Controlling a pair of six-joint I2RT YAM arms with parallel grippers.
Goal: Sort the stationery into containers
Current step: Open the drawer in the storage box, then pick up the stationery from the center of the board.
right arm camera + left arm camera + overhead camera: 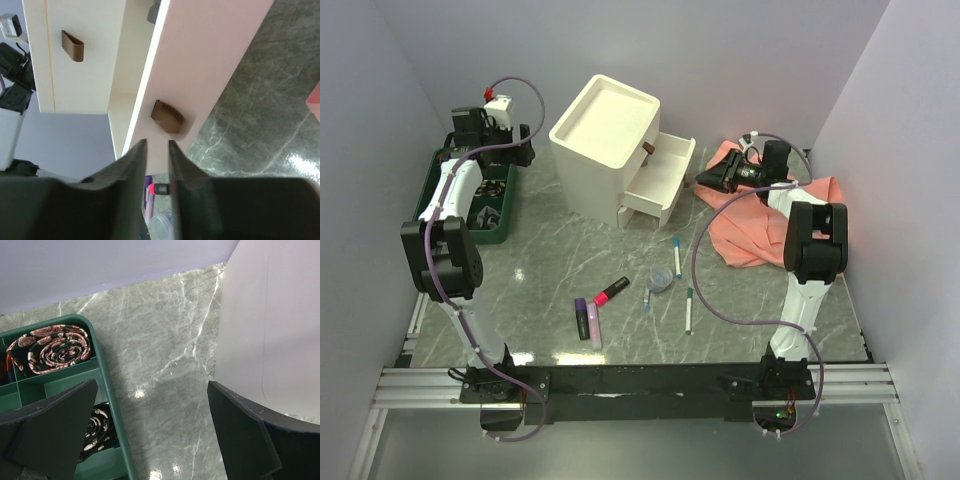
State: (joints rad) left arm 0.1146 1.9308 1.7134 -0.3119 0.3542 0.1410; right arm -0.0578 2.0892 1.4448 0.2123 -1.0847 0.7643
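The cream-white cabinet (605,135) stands at the back, with one drawer (668,160) pulled far out and a lower drawer (645,200) out a little. My right gripper (703,181) sits at the far drawer's front. In the right wrist view its jaws (157,142) stand a narrow gap apart, open and empty, just short of the brown handle (167,116). On the table lie a purple highlighter (582,318), pink highlighter (594,328), red-and-black marker (612,291), clear tape roll (661,278) and thin pens (688,310). My left gripper (152,385) is wide open at the green tray's right edge.
A green divided tray (480,200) with rolled patterned fabric (55,347) sits at the back left, beside my left gripper (520,140). A pink cloth (760,225) lies under the right arm. The cabinet's side wall (270,330) rises close to the left gripper's right.
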